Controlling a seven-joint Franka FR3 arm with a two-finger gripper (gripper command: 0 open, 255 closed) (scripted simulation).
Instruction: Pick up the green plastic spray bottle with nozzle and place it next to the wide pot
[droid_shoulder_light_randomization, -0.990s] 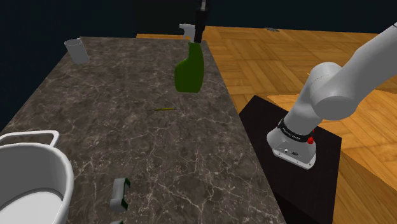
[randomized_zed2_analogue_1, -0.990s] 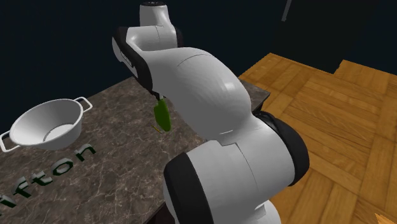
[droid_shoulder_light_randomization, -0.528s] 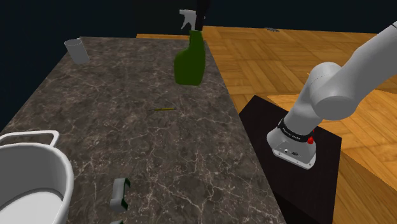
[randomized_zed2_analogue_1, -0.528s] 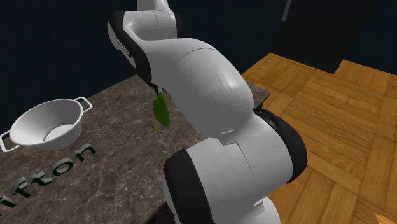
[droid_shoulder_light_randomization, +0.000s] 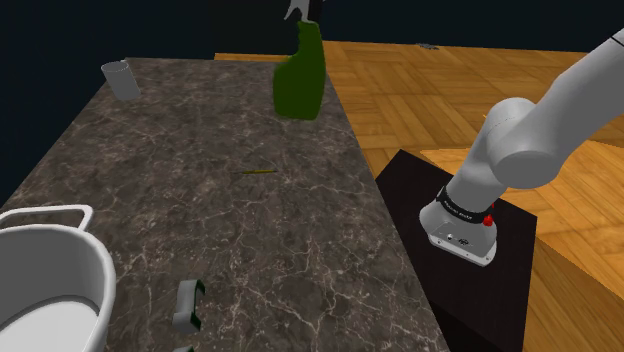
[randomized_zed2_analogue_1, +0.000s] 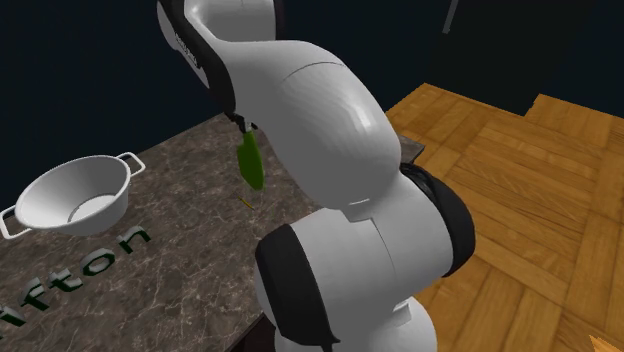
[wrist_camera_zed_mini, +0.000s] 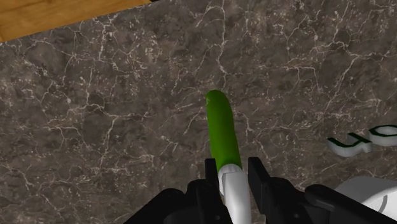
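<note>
The gripper is closed to a narrow gap around the white neck of the green spray bottle, one black finger pressed against each side, so the bottle hangs from it by its top with the green body pointing down at the dark marble countertop. In the shoulder view the spray bottle is in the air above the far edge of the counter, clear of the surface and leaning a little (its white nozzle is at the very top of that view). This looks like the carrying step: the grasp is made and the placing is not yet begun. The wide white pot sits well apart from the bottle, at the shoulder view's lower left, with open counter between them. The next move likely calls for a sweep across the counter towards the pot, then a steady descent to stand the bottle just beside its wall without nudging it; held so high up, the bottle may swing.
</note>
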